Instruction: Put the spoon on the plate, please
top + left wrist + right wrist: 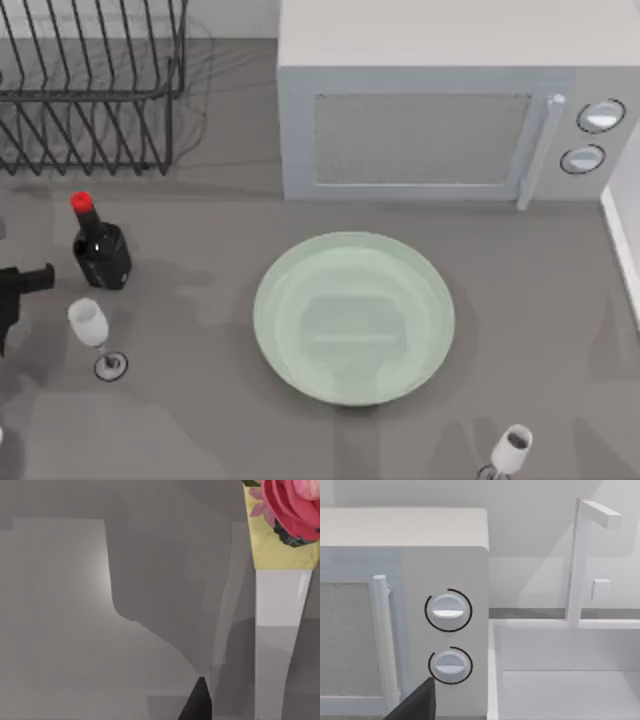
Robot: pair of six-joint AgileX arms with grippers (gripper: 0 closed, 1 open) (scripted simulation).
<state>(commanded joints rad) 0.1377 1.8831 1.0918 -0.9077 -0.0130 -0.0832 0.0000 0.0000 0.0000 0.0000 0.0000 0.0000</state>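
The pale green plate (pixel 354 318) sits bare at table centre; I cannot spot the spoon anywhere. The left gripper (pixel 22 285) hangs at nine o'clock, jaws unreadable, beside the red-capped bottle (pixel 100 250) and wine glass (pixel 92 328); a careless sweep could topple them.

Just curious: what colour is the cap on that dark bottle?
Red. The bottle cap shows best in the top view.
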